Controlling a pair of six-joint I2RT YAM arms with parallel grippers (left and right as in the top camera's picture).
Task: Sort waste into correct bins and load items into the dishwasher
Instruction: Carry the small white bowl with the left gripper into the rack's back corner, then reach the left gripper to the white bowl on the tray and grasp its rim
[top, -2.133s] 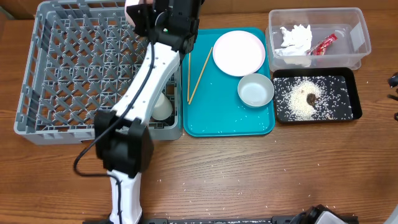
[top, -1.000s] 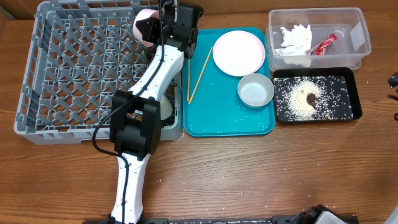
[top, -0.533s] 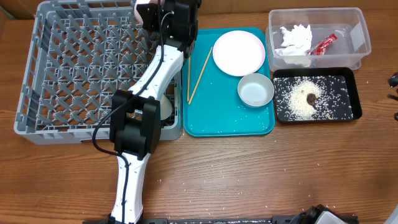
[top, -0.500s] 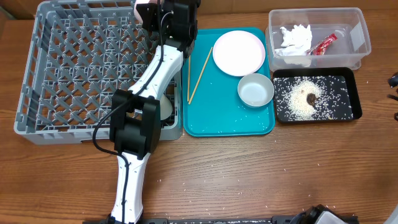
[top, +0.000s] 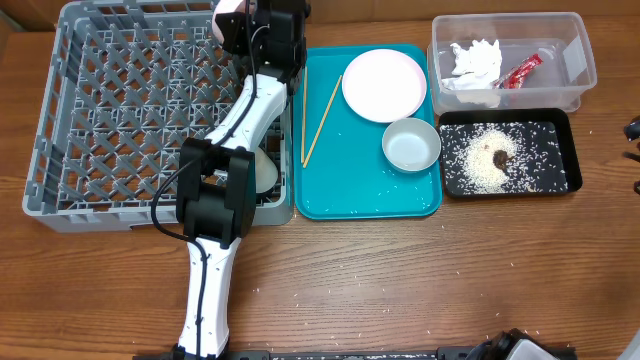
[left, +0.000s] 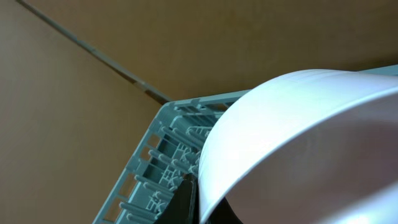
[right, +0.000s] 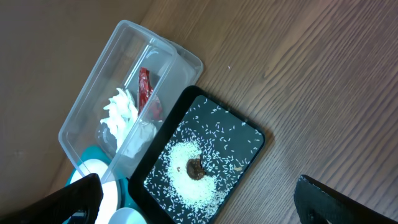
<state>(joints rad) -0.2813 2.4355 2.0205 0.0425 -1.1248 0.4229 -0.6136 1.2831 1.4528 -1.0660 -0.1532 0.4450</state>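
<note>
1. The large square grey plastic dish rack (top: 120, 120) lies open from above across its left and middle lattice floor.
2. The white-and-black left arm (top: 245, 120) crosses the rack's right side, from the near table edge to the far right corner.
3. At that corner the left gripper (top: 243, 18) clamps a small white dish (left: 298, 143).
4. A small white cup (top: 265, 172) sits partly under the arm.
5. The teal rectangular tray (top: 340, 195) is bare at its near left. Thin wooden chopsticks (top: 320, 120), a round white plate (top: 383, 85) and a white bowl (top: 410, 145) occupy the rest.
6. The wooden table (top: 430, 280) offers wide passage along the near side, right of the arm.
</note>
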